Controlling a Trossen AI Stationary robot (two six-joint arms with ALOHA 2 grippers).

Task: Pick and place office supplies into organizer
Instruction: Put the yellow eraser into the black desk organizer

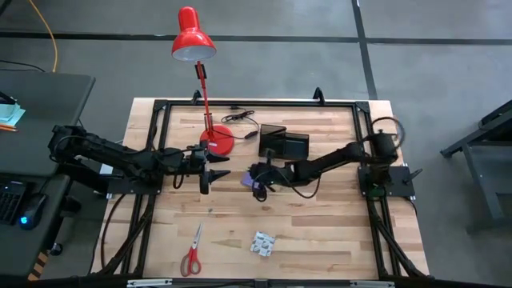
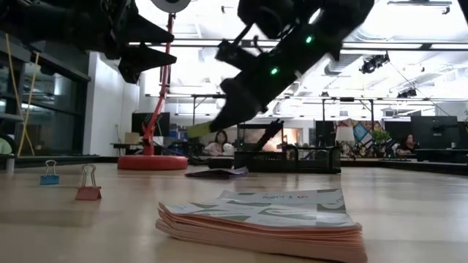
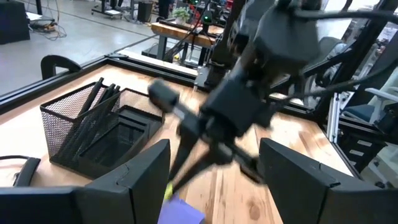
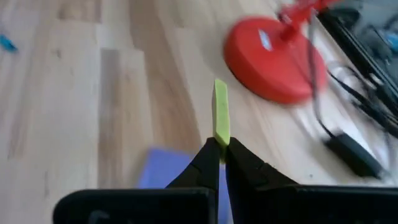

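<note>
A thin yellow-green piece is standing pinched between the clenched fingers of the right gripper, hanging above the purple notepad beside the red lamp base; only the right wrist view is showing this grip plainly. In the high view the left gripper, fingers spread, is waiting near the lamp, with the scissors and patterned packet lying toward the table's front and pens leaning in the black mesh organizer. The low view is filling with the packet, its printing too faint to read.
</note>
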